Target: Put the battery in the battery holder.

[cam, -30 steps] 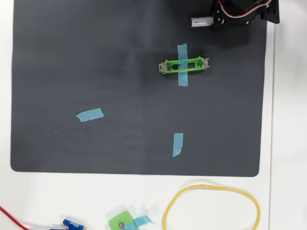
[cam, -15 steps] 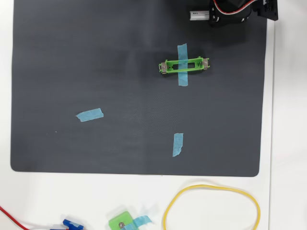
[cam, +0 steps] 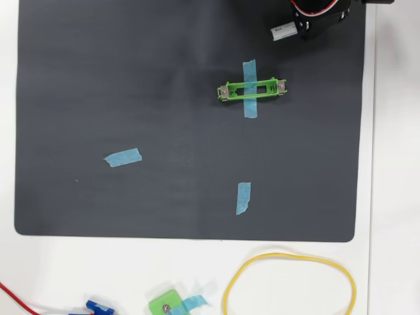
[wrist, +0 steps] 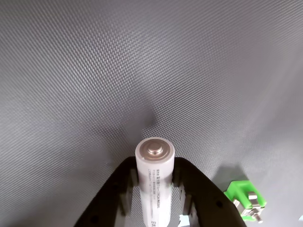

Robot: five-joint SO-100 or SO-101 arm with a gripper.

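Observation:
The battery (wrist: pixel 155 182) is a white-silver cylinder with tiny dark print. My gripper (wrist: pixel 155 189) is shut on it, black fingers on either side, its metal end facing the wrist camera. In the overhead view the battery (cam: pixel 283 31) sticks out leftward from the gripper (cam: pixel 295 29) at the top right of the mat, held above the surface. The battery holder (cam: pixel 252 90) is a long green frame with silver screws at both ends, taped down by a blue strip, lying below and left of the gripper. One end of it shows in the wrist view (wrist: pixel 245 198).
A dark grey mat (cam: pixel 131 98) covers the table. Two loose blue tape strips (cam: pixel 123 157) (cam: pixel 243 197) lie on it. A yellow cable loop (cam: pixel 289 282), a small green square piece (cam: pixel 165 304) with blue tape, and a red wire lie on the white table below the mat.

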